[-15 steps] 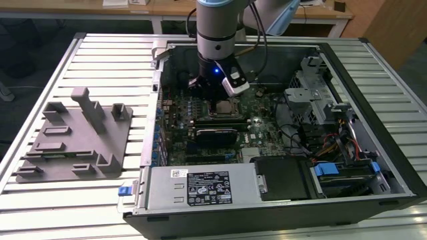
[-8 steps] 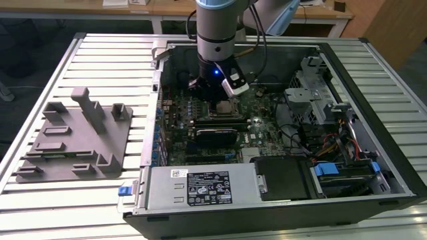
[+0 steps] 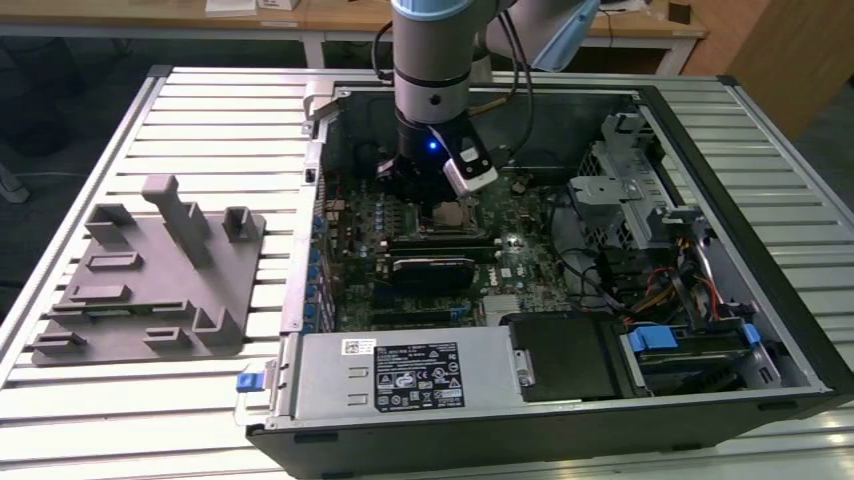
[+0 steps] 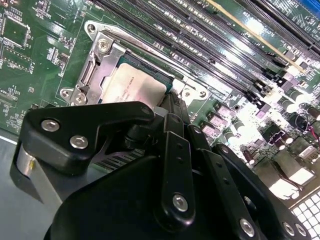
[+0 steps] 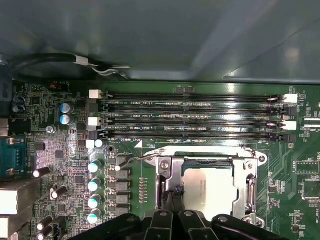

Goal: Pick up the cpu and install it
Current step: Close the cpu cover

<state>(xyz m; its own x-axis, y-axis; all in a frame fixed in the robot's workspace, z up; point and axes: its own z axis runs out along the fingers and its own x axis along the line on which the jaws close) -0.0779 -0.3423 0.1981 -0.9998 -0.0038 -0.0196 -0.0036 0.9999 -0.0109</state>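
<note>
The cpu (image 5: pixel 207 192) lies flat in the socket (image 5: pixel 252 175), so it seems seated. The gripper (image 5: pixel 172 197) is closed on nothing, with its tips at the cpu's edge, probably to nudge it straight.

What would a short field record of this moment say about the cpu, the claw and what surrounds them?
cpu: lying flat inside the metal socket frame on the motherboard
claw: down inside the case, at the cpu's edge
memory slots: long parallel rows beside the socket frame
fixture tray: grey, on the slatted table outside the case, at the exterior view's left
</note>
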